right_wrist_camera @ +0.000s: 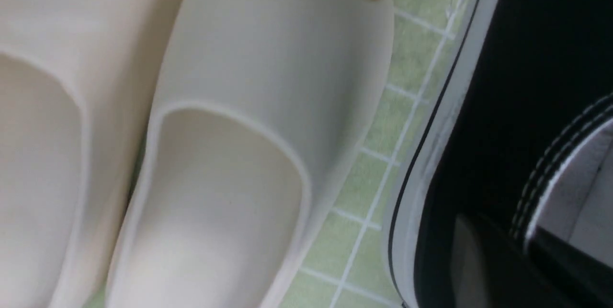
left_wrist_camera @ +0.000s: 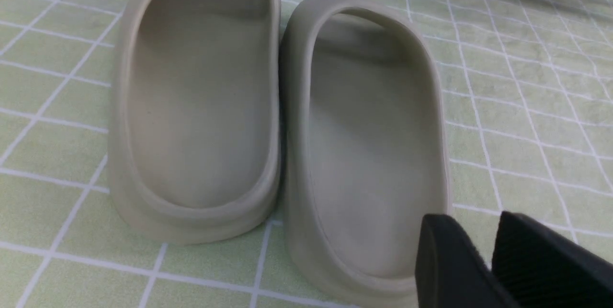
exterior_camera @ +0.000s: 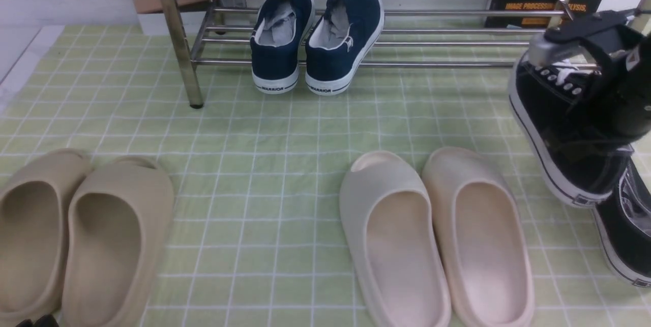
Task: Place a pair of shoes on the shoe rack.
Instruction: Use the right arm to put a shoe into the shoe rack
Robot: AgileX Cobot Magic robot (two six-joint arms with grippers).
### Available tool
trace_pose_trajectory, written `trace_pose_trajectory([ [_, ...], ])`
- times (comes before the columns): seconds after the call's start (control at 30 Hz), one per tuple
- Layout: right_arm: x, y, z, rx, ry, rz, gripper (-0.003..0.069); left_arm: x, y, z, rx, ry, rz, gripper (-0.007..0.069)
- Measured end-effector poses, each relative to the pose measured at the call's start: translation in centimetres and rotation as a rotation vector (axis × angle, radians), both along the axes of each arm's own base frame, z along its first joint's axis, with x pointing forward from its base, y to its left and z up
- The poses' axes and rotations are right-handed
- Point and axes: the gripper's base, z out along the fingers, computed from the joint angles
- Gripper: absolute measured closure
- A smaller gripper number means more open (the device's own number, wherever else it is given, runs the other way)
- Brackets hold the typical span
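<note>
Nearest the robot, the left fingers [left_wrist_camera: 450,260] stand slightly apart and hold nothing. They hover at the heel of the tan slides [exterior_camera: 76,235], well away from anything the task needs.

On the right edge of the surface [exterior_camera: 264,154], one black sneaker [exterior_camera: 623,235] lies flat just beside the cream slides [exterior_camera: 396,245]. Over it, the right fingers [right_wrist_camera: 471,265] are clamped on the side wall of the other black sneaker [exterior_camera: 554,128]. That shoe looks raised and upright, with its white sole facing down.

Its long axis runs near to far, heel toward the robot and laces toward the shoe rack [exterior_camera: 407,64]. The shelf bars lie straight ahead of it. The navy slip-ons [exterior_camera: 346,37] sit further left on the rack, so the carry is probably forward, followed by lowering the shoe onto the rack.
</note>
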Motion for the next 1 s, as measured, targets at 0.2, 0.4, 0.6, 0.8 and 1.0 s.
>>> trace_pose_trajectory([
  [0.2,3.8,0.9,-1.4,-0.005,0.029,0.003,0.0643,0.0,0.0,0.0,0.0,0.0,0.0,0.0448],
  [0.4,6.5,2.0,-1.3,0.008,0.063,0.025,0.0643,0.0,0.0,0.0,0.0,0.0,0.0,0.0442],
  [0.6,8.0,2.6,0.1,0.02,0.018,0.033,0.0643,0.0,0.0,0.0,0.0,0.0,0.0,0.0438],
  [0.8,9.4,2.3,1.2,-0.004,-0.108,0.052,0.0643,0.0,0.0,0.0,0.0,0.0,0.0,0.0431],
  [1.0,10.4,2.6,0.3,-0.008,-0.144,0.076,0.0643,0.0,0.0,0.0,0.0,0.0,0.0,0.0426],
])
